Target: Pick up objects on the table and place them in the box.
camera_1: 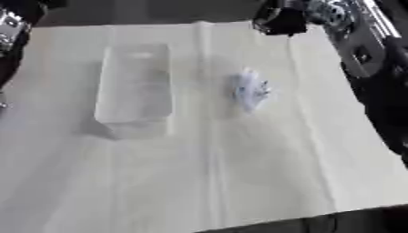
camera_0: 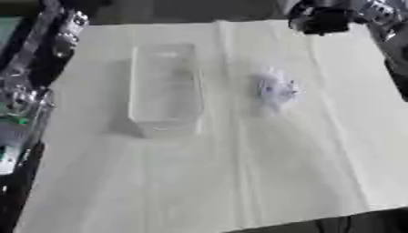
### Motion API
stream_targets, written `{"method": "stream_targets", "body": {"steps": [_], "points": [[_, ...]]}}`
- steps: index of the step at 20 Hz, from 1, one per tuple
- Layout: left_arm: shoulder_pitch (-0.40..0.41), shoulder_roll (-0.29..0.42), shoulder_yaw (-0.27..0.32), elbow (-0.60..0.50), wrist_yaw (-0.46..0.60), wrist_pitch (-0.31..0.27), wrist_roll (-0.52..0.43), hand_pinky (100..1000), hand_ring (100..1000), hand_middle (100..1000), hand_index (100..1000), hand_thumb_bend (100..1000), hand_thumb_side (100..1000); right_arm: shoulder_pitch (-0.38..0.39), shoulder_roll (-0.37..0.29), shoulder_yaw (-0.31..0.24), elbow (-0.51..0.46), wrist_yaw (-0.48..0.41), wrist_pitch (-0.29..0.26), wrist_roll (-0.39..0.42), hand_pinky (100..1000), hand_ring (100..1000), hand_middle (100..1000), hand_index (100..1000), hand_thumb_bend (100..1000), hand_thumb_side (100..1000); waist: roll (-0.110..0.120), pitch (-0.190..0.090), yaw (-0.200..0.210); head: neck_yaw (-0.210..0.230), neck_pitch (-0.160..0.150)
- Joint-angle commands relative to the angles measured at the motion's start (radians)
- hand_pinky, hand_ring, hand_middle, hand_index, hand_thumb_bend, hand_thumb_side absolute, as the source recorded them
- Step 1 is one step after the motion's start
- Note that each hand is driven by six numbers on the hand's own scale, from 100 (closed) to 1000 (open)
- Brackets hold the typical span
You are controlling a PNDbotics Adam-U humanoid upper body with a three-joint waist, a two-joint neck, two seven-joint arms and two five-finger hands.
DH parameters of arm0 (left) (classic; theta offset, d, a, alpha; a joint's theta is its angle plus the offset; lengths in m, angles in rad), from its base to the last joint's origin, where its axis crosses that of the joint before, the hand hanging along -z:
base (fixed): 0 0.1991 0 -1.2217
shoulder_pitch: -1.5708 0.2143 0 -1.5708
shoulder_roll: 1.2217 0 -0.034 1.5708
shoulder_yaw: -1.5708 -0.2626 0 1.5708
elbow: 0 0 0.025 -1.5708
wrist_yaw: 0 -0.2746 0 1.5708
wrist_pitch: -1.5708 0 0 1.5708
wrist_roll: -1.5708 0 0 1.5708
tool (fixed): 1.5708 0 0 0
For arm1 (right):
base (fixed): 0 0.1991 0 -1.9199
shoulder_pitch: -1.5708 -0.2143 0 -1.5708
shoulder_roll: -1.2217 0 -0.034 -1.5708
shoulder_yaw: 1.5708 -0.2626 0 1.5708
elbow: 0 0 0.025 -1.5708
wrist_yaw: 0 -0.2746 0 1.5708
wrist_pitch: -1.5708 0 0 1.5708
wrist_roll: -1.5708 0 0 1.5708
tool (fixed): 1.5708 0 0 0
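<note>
While the crumpled white object [camera_0: 275, 89] lies on the white cloth [camera_0: 239, 182], just to the right of the clear box [camera_0: 163, 86] and apart from it, I judge I'm at the reach, before any pick. My right hand [camera_1: 280, 20] hangs at the far edge, above and beyond the object; I cannot tell how its fingers stand, and it seems to hold nothing. Next I'd bring it down over the object. My left hand shows at the top-left edge
</note>
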Motion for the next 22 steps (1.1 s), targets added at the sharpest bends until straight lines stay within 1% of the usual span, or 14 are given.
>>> {"method": "stream_targets", "body": {"steps": [1, 11, 17, 22], "points": [[-0.006, 0.016, 0.006, -0.015, -0.005, -0.003, -0.001, 856, 914, 924, 854, 103, 916, -0.025, -0.012, -0.005, -0.009, 0.005, 0.004, 0.011, 588, 739, 846, 890, 100, 844, -0.001, -0.024, -0.002, -0.003, -0.003], [-0.002, 0.014, 0.008, -0.016, -0.003, -0.002, 0.0, 858, 914, 925, 855, 105, 915, -0.032, -0.005, 0.003, 0.003, 0.006, 0.014, 0.015, 596, 746, 852, 895, 100, 854, -0.005, -0.03, -0.007, -0.002, -0.003], [-0.002, 0.013, 0.007, -0.016, -0.002, -0.001, -0.002, 859, 915, 925, 855, 105, 916, -0.055, 0.013, 0.043, 0.061, 0.008, 0.046, 0.008, 601, 751, 850, 896, 100, 850, -0.005, -0.029, -0.004, 0.003, -0.003], [-0.001, 0.013, 0.007, -0.016, -0.002, -0.001, -0.002, 860, 916, 926, 855, 105, 916, -0.065, 0.021, 0.062, 0.084, -0.037, 0.05, 0.017, 594, 745, 848, 895, 100, 870, -0.005, -0.028, -0.002, 0.009, -0.003]]}}
